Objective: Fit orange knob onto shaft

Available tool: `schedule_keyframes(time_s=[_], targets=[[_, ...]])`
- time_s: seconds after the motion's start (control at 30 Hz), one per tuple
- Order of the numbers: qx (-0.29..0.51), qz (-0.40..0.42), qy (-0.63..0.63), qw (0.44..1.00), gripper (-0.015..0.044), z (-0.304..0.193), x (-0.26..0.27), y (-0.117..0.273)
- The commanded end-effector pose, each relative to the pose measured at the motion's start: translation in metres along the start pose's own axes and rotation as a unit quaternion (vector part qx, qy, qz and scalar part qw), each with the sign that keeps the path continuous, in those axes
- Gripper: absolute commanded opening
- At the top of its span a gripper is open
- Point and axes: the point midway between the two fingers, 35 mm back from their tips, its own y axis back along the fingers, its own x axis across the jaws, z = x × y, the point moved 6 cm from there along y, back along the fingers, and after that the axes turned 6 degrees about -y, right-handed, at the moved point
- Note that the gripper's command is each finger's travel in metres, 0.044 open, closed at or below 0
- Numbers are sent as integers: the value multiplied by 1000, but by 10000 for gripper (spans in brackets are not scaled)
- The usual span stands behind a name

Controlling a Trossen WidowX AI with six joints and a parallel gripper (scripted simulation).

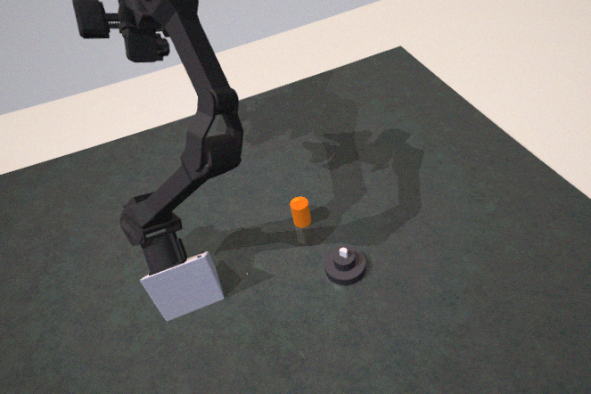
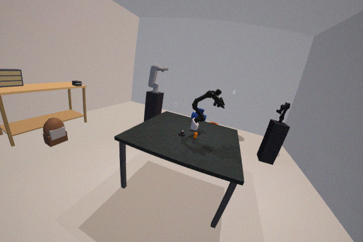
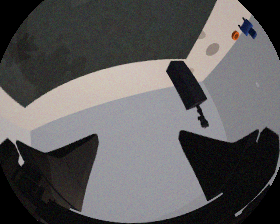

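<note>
Open hand point(image 2: 222, 105) point(image 3: 139, 137), orange knob point(image 1: 299, 211) point(image 2: 195, 135) upright

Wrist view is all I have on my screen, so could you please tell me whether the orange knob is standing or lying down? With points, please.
Observer: The orange knob point(image 1: 300, 213) point(image 2: 195, 135) stands upright on its end.

Operator: Thank you; would you also tell me whether anything covers the silver D-shaped shaft point(image 1: 343, 252) point(image 2: 182, 131)?

Observer: Nothing does; the shaft's tip is bare above the round pedestal point(image 1: 345, 277) point(image 2: 181, 134).
</note>
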Motion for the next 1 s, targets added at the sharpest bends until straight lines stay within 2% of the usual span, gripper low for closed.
schedule_keyframes(time_s=[0.0,0.17,0.33,0.57,0.8,0.97], targets=[[0,0,0,1000,426,0,0,0],[-40,58,-105,992,440,6,-37,-30],[-72,167,-276,944,440,21,-64,-85],[-52,313,-495,809,440,48,-55,-150],[11,405,-632,661,440,68,-23,-185],[80,455,-713,527,440,82,10,-201]])
